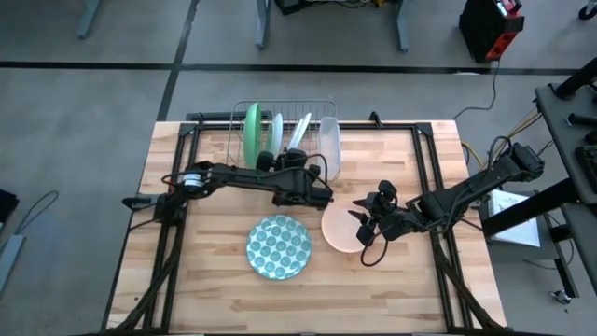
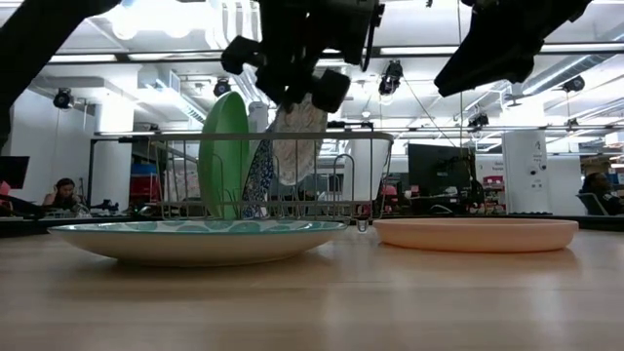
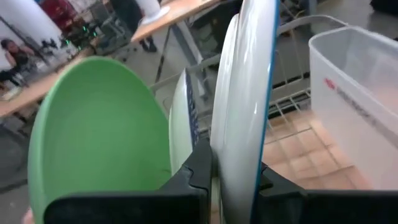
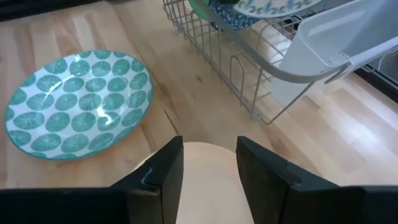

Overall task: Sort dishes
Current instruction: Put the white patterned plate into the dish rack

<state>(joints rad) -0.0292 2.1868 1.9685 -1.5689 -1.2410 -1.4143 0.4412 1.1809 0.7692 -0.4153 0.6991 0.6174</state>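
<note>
Two plates lie flat on the table: the dotted plate (image 1: 279, 247) and pink bowl (image 1: 340, 229). Left gripper (image 3: 231, 180) pinches the floral plate (image 3: 245, 93) upright so it slides into the rack (image 1: 284, 131) beside the blue-patterned dish. Right gripper (image 4: 210, 165) hangs open over the bowl.

The high camera looked straight down on the wire rack (image 1: 284, 140). The low camera sat at surface level, facing the rack (image 2: 283, 175) across the dotted plate (image 2: 195, 239). The left wrist camera was pressed close among the racked plates. The right wrist camera looked down near the rack (image 4: 249, 81); all views shared it.
</note>
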